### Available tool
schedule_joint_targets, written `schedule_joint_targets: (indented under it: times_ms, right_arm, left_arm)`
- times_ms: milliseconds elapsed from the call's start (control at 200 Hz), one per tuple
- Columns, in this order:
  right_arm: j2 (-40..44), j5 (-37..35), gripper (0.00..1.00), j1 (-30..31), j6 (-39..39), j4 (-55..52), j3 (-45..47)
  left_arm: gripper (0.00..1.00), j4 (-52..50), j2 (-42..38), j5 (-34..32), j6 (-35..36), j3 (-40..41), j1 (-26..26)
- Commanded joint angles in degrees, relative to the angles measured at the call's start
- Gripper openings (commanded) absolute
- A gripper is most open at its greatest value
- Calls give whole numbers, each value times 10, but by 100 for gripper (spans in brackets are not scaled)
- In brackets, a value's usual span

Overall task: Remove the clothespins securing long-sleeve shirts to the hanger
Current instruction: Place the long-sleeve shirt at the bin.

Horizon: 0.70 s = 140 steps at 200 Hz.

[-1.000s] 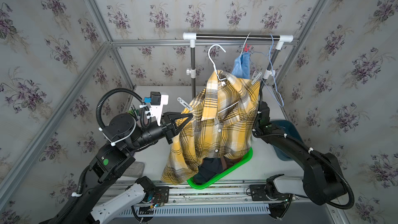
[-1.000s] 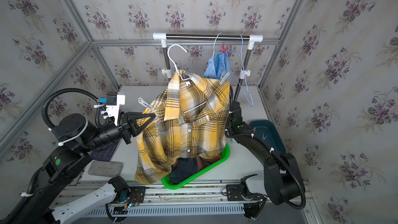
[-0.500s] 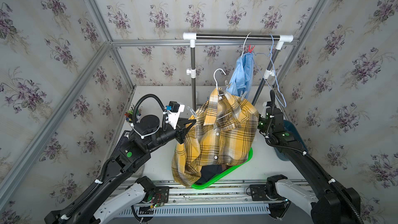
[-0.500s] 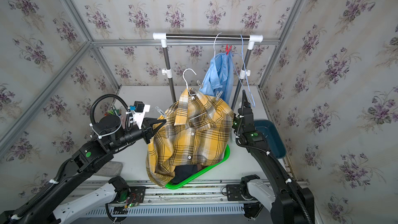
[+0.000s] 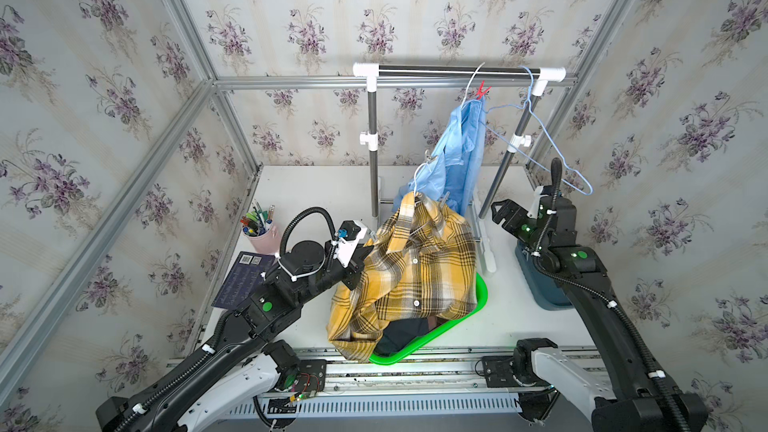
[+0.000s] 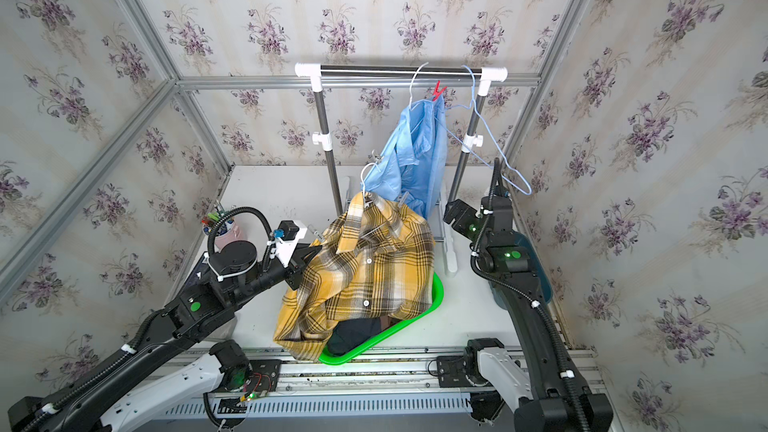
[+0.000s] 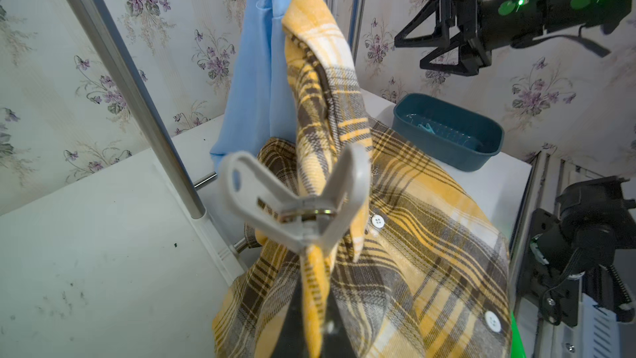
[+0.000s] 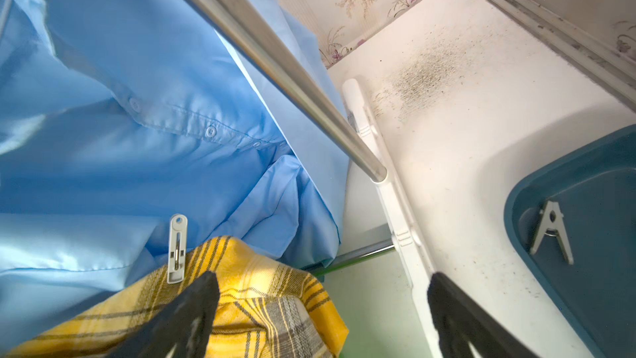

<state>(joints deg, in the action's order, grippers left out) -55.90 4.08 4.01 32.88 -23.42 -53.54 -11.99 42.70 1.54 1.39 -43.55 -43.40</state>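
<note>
The yellow-and-brown plaid shirt [image 5: 415, 272] hangs on a white hanger [image 5: 417, 176], sagging over a green basket [image 5: 482, 297] that holds a dark shirt [image 5: 405, 332]. My left gripper [image 5: 360, 260] is shut on the plaid shirt's shoulder edge, just below a grey clothespin [image 7: 296, 201] clipped to that fold. A second grey clothespin [image 8: 177, 249] sits on the other shoulder. My right gripper [image 8: 323, 304] stands open beside that shoulder, touching nothing. The light blue shirt [image 5: 461, 151] hangs from the rail under a red clothespin [image 5: 482, 89].
A teal bin [image 7: 447, 156] at the right holds a loose grey clothespin [image 8: 550, 232]. The rack's steel posts [image 5: 373, 151] stand behind the shirts, and an empty blue hanger [image 5: 540, 147] hangs on the rail. A pink pen cup [image 5: 262, 236] and a dark booklet [image 5: 245, 280] lie at the left.
The plaid shirt and its hanger have come down towards the basket, carried by my left gripper. My right gripper has pulled back to the right, away from the shirt.
</note>
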Motion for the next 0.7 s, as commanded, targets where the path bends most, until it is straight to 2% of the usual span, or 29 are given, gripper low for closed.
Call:
schedule_joint_targets:
  times_ms: [0,95,210,295,385,460,585,694]
  right_arm:
    - [-10,75,95,-5,-15,-19,-24]
    - [-52,160,94,-5,4,-5,-48]
    - [-74,216,94,-26,17,17,-59]
    - [-85,247,92,-57,11,14,-69]
    - [-97,302,91,-91,13,21,-58]
    - [-113,335,88,-95,15,21,-50]
    - [-115,331,85,-101,2,5,-29]
    - [-122,357,83,-103,2,13,5]
  left_arm:
    - [0,50,-6,-44,80,0,-27]
    - [0,49,2,-69,138,1,-63]
    - [0,59,21,-143,222,7,-141]
    - [0,69,43,-178,255,8,-178]
    - [0,99,62,-199,281,16,-201]
    - [0,121,77,-216,300,21,-210]
    - [0,142,93,-225,323,28,-214]
    - [0,160,97,-242,346,43,-230]
